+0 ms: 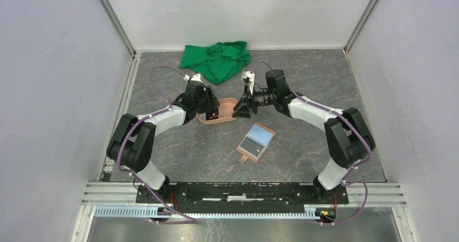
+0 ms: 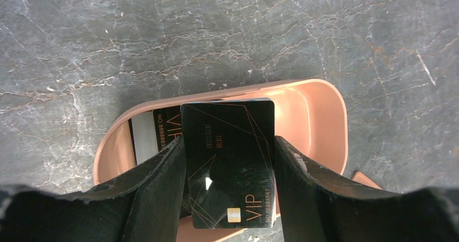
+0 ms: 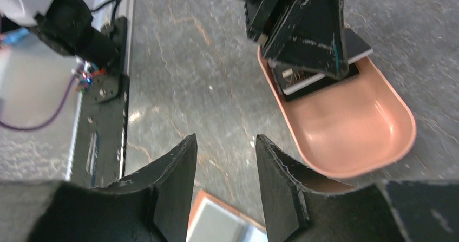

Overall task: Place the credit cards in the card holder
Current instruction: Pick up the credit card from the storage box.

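My left gripper (image 2: pixel 230 140) is shut on a black credit card (image 2: pixel 227 166) marked VIP, pinching its two long edges above the left end of the salmon-pink tray (image 2: pixel 325 96). Another black card (image 2: pixel 162 128) and a pale one (image 2: pixel 142 139) lie in the tray below it. The tan card holder (image 1: pixel 256 142) lies open on the table, showing a dark grey card (image 1: pixel 251 145) and a light blue card (image 1: pixel 262 136). My right gripper (image 3: pixel 225 137) hangs open and empty at the right end of the tray (image 3: pixel 352 128).
A crumpled green cloth (image 1: pixel 217 59) lies at the back of the grey marbled table. White walls close in the left, right and far sides. The left arm's fingers (image 3: pixel 303 31) stand over the tray's far end in the right wrist view.
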You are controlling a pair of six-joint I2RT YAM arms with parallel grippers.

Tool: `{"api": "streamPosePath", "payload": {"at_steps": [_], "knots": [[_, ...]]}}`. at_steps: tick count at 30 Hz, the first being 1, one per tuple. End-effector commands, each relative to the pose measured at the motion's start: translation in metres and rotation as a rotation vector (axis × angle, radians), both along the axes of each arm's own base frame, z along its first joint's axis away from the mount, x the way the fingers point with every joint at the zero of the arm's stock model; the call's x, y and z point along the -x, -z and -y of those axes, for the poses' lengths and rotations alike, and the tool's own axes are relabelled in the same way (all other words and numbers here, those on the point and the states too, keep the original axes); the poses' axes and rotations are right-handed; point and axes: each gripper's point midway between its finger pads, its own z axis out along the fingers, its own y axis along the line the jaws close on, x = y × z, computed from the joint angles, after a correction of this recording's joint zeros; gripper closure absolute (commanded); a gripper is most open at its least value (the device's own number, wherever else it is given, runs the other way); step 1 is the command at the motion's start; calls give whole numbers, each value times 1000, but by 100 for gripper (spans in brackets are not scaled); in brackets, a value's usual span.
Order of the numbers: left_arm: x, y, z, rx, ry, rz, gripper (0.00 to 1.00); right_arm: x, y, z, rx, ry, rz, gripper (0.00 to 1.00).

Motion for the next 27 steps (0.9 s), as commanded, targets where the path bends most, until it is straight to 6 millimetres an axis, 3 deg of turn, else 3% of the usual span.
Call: {"api": "streamPosePath", "payload": {"at_steps": [1,9,27], "knots": [[-10,-28,13,145,1,77,46,-30,-19,-29,-74,111,-117,49],[-10,-29,13,213,-5,83,46,-56,9,-45,-31,145,-173,40],[-11,-31,20,313,-9,97,46,-66,40,-69,-6,138,-266,38]]}}
